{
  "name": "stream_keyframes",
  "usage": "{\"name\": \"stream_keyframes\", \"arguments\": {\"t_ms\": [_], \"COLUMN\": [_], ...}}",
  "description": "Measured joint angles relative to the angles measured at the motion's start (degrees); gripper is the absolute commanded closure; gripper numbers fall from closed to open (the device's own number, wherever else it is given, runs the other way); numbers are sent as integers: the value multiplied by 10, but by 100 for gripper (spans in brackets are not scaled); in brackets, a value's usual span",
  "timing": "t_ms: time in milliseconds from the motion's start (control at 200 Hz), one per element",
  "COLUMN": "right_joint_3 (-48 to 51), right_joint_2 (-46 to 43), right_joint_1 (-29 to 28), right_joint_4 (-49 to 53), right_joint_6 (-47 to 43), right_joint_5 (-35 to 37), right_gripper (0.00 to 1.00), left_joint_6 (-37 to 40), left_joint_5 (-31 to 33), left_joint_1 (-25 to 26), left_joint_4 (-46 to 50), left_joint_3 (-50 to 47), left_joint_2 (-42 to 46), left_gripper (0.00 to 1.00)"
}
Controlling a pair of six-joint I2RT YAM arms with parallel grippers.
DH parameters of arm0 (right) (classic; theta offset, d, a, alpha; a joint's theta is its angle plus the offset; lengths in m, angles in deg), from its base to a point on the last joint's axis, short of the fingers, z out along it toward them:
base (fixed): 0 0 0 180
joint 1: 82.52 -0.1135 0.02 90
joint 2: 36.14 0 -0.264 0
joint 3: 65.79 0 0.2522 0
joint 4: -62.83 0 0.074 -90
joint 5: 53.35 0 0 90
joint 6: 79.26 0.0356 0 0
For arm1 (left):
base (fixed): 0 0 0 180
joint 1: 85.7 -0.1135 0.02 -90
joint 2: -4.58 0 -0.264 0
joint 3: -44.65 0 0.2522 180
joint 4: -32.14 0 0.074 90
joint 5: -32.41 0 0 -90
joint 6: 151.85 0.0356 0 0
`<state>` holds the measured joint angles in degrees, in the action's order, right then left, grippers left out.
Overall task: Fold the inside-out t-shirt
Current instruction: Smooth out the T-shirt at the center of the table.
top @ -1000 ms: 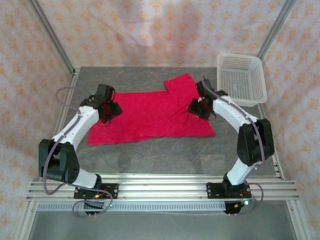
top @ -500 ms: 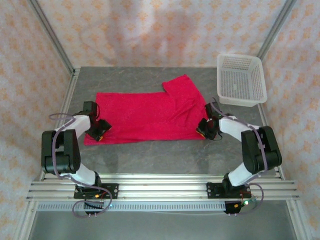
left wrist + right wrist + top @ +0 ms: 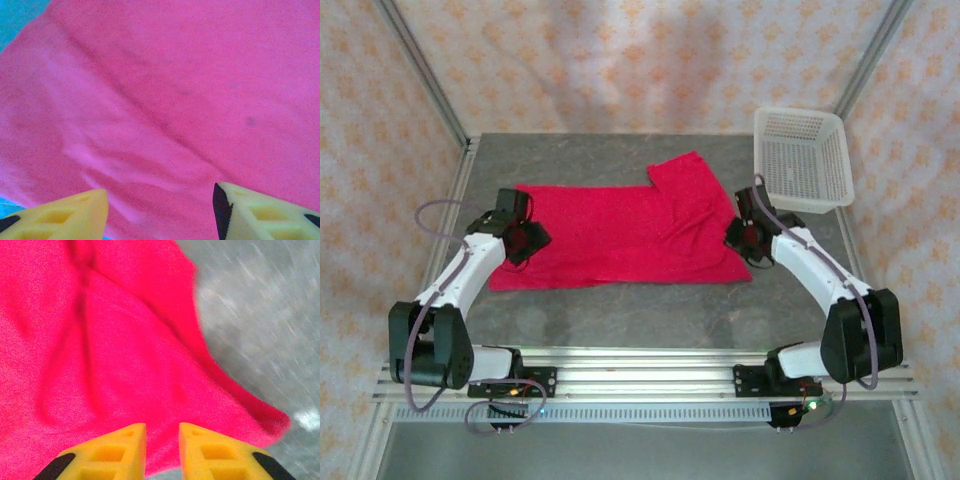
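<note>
Shirt [image 3: 620, 235] spread flat mid-worktop [image 3: 620, 310], no fold made yet; left gripper [image 3: 160, 192] apart over its left end, right gripper [image 3: 161, 427] nearly together at right end, grasp unclear.

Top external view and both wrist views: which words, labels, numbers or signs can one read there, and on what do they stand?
There are none to read. The red t-shirt is plain fabric with no print showing, and the white basket bears no label.
</note>
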<state>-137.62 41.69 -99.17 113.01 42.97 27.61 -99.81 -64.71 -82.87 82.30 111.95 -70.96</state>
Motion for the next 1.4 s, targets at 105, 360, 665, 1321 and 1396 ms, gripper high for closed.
{"name": "stream_keyframes", "arguments": {"t_ms": [105, 360, 665, 1321, 1396], "right_joint_3": [-68, -221, -368, -176, -176], "right_joint_2": [17, 208, 399, 344, 340], "right_joint_1": [-33, -55, -58, -59, -61], "right_joint_4": [-8, -27, 12, -76, -71], "right_joint_6": [-18, -63, -110, -104, -104], "right_joint_5": [18, 35, 24, -19, -19], "right_gripper": [85, 85, 77, 46, 46], "left_joint_6": [-2, -4, -4, -6, -6], "left_joint_5": [12, 21, 21, 21, 21], "left_joint_1": [28, 38, 42, 77, 80], "left_joint_4": [0, 3, -2, -13, -12], "left_joint_3": [19, 14, 2, 23, 23], "left_joint_2": [5, -4, -42, -80, -80], "left_gripper": [43, 45, 47, 48, 48]}}
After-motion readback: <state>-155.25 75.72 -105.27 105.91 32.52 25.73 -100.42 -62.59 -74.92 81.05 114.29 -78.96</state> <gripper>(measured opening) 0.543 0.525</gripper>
